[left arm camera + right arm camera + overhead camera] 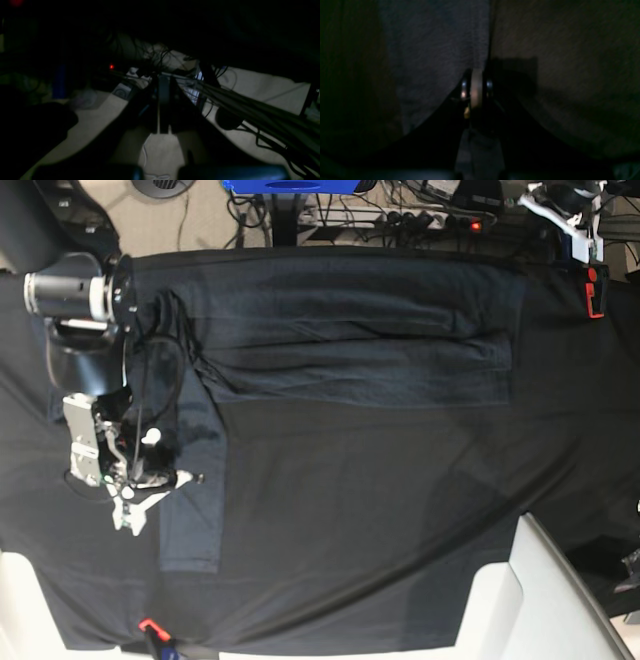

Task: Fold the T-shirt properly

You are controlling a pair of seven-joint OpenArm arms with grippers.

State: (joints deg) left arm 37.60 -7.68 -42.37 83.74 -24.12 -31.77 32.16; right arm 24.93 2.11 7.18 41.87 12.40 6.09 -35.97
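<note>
The dark slate-grey T-shirt (350, 330) lies flat across the far part of the black-covered table (380, 500). A narrow strip of it (190, 510) runs toward the near edge at the left. My right gripper (185, 477) is at that strip's left edge. In the right wrist view its jaws (476, 82) are together with heathered shirt fabric (432, 50) at the tips, where a fold line starts. My left gripper (163, 80) is shut and empty, off the table, over pale floor and cables. It is at the far right corner in the base view.
A red clamp (595, 290) holds the table cloth at the far right and another (150, 627) at the near left. White panels (540, 600) stand at the near right. A power strip (450, 222) and cables lie beyond the far edge.
</note>
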